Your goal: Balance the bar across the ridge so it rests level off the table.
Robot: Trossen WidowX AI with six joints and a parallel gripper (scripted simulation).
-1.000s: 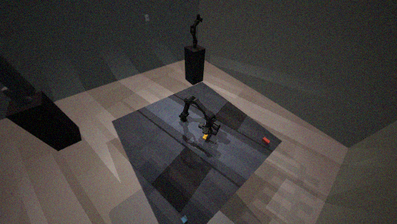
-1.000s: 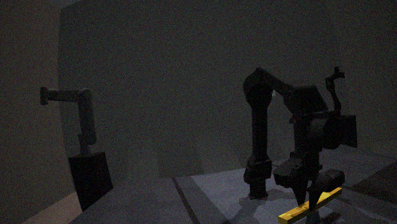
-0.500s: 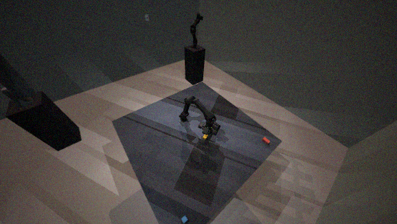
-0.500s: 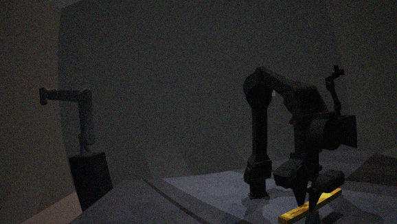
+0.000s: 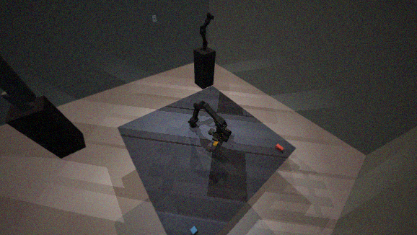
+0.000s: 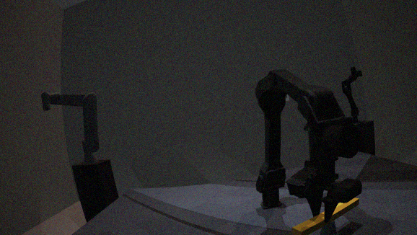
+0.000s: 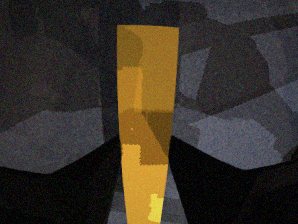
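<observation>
The yellow-orange bar (image 5: 215,143) (image 6: 304,226) (image 7: 148,90) is held between the fingers of my gripper (image 6: 322,217) (image 7: 144,141), which is shut on it near mid-length. In the exterior view the bar runs from the lower front left to the upper back right, with both visible ends above the table. A small blue-grey piece, which looks like the ridge (image 6: 329,228), shows directly below the bar and fingertips, cut off by the frame's lower edge. Whether the bar touches it cannot be told. The wrist view shows the bar's top face, with the ridge hidden.
A red block (image 5: 279,147) lies near the right corner of the dark mat (image 5: 173,180). A blue block (image 5: 194,230) lies near its front edge. Other arms stand on dark pedestals (image 5: 204,68) (image 6: 94,191) beyond the mat. Patchy shadows cross the mat.
</observation>
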